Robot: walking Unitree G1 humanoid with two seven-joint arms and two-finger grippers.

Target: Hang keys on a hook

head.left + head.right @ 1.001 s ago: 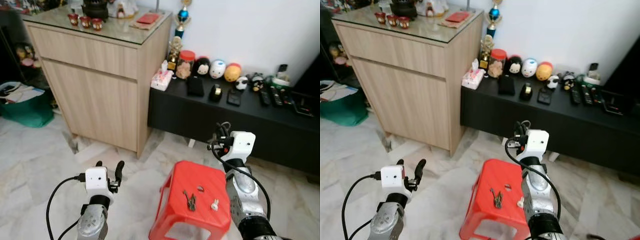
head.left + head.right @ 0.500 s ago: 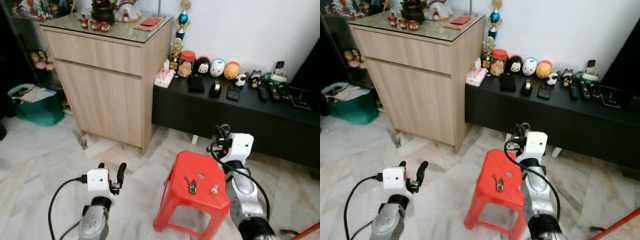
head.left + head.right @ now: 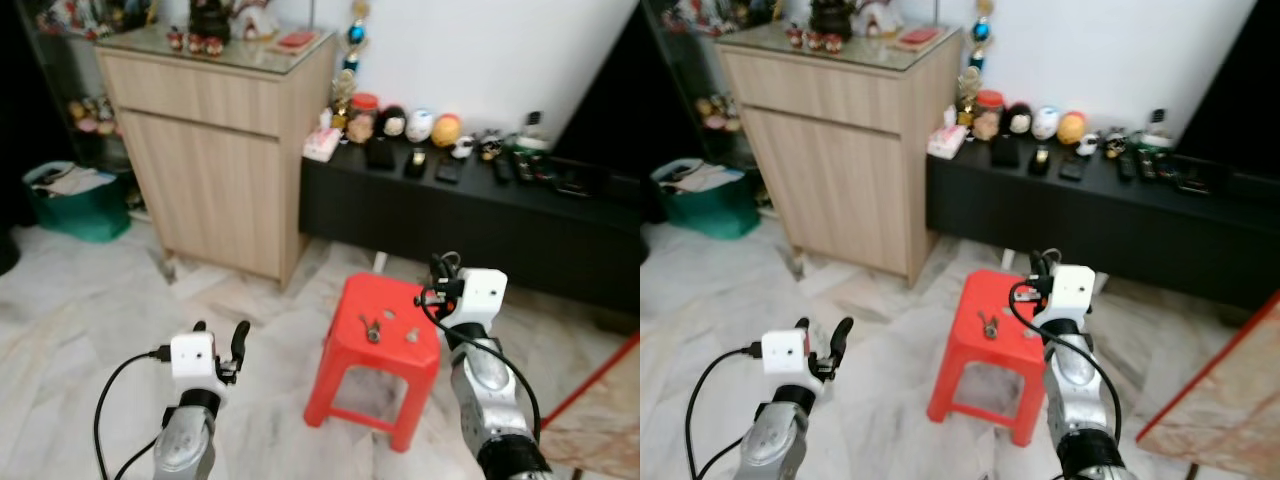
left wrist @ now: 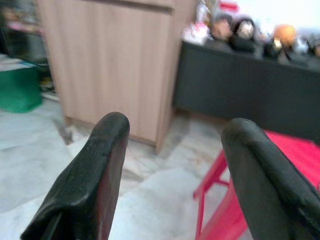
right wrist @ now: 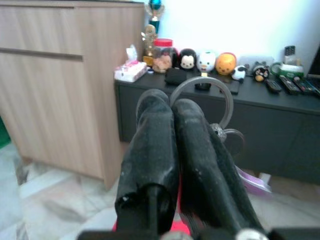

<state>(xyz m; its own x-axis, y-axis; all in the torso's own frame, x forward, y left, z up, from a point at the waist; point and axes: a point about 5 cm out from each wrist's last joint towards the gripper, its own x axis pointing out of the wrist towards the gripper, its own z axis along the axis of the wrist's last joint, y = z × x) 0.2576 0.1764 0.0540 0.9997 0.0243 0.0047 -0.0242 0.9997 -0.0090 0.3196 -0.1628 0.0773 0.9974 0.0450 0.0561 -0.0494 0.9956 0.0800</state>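
Note:
A red plastic stool point(image 3: 390, 300) stands on the marble floor ahead of me. On its top lie a bunch of keys point(image 3: 371, 329) and a small single key point(image 3: 411, 336). My right gripper point(image 5: 172, 107) is raised just right of the stool, fingers pressed together. A grey key ring point(image 5: 202, 82) arcs out from behind them, with a smaller ring point(image 5: 231, 136) hanging beside it. My left gripper point(image 4: 172, 165) is held up over bare floor to the stool's left, open and holding nothing. No hook can be made out.
A tall wooden cabinet point(image 3: 215, 150) stands at the back left. A low black console point(image 3: 450, 220) with figurines and remotes runs along the wall behind the stool. A green bin point(image 3: 75, 205) sits far left. A red-edged board point(image 3: 600, 400) leans in at the right.
The whole picture has shifted: the camera has drawn back, so the stool and furniture look farther off. Both arms keep their pose, and the keys stay on the stool.

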